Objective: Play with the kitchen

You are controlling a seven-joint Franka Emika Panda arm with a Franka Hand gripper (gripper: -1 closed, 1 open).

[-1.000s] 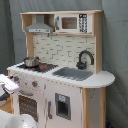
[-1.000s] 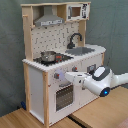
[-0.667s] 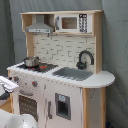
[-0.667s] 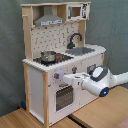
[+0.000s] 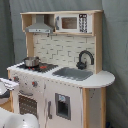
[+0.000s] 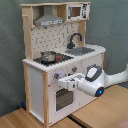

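A grey curtain (image 6: 10, 55) hangs behind, and a wooden table (image 6: 107, 107) carries the kitchen (image 6: 60, 55), which stands upright with its long axis vertical and its front facing the second exterior view's lower right. On its counter sit a sink (image 5: 75, 73), black faucet (image 5: 85, 59) and small pot (image 6: 48, 56). The white arm's hand (image 6: 64, 80) is against the front panel above the oven door (image 6: 62, 99); whether it is open I cannot tell

One toy kitchen (image 6: 55, 70) stands here, with one grey hood (image 6: 48, 21), one black faucet (image 5: 85, 58), one sink (image 5: 74, 73), one small pot (image 6: 48, 56) on the stovetop and one microwave (image 5: 72, 23) up top. One oven door (image 6: 62, 98) has a window. One robot arm (image 6: 107, 82) reaches in.
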